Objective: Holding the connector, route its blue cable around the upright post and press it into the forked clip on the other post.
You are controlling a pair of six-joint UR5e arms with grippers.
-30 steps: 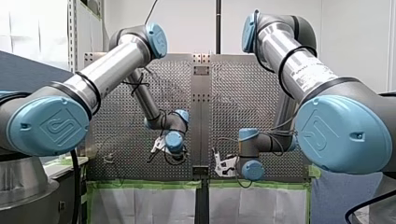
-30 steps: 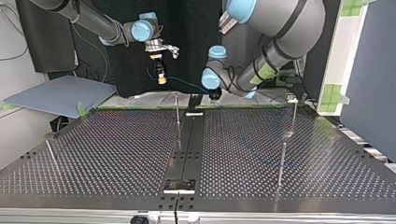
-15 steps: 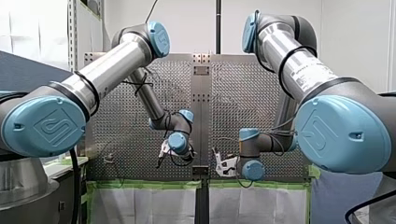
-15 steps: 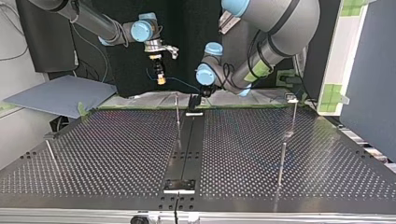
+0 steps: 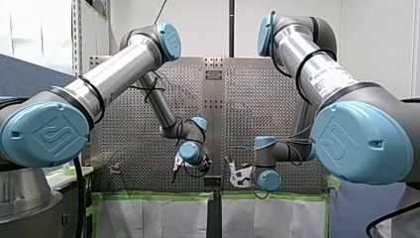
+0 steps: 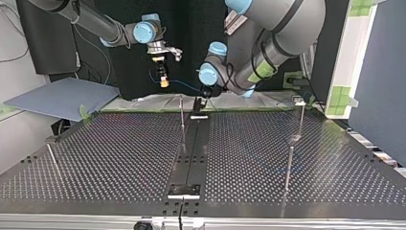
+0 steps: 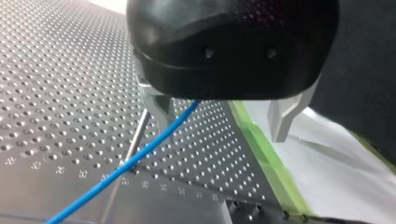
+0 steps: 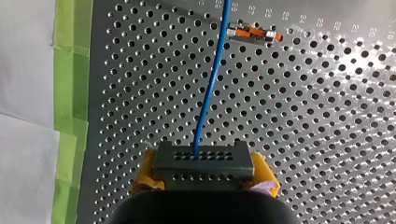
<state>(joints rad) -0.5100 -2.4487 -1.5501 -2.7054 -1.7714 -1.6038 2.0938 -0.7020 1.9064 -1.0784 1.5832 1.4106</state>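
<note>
Routing looks unstarted: my right hand (image 8: 205,181) clamps the connector (image 8: 204,161), my left hand (image 7: 219,130) has its fingers apart about the blue cable (image 8: 213,84), which is not yet round the upright post (image 6: 182,115).

A thin blue cable (image 6: 184,85) runs from my right gripper (image 6: 164,82) to my left gripper (image 6: 207,92). A slim metal post (image 6: 182,115) stands at the perforated tabletop's (image 6: 119,143) far edge.
</note>
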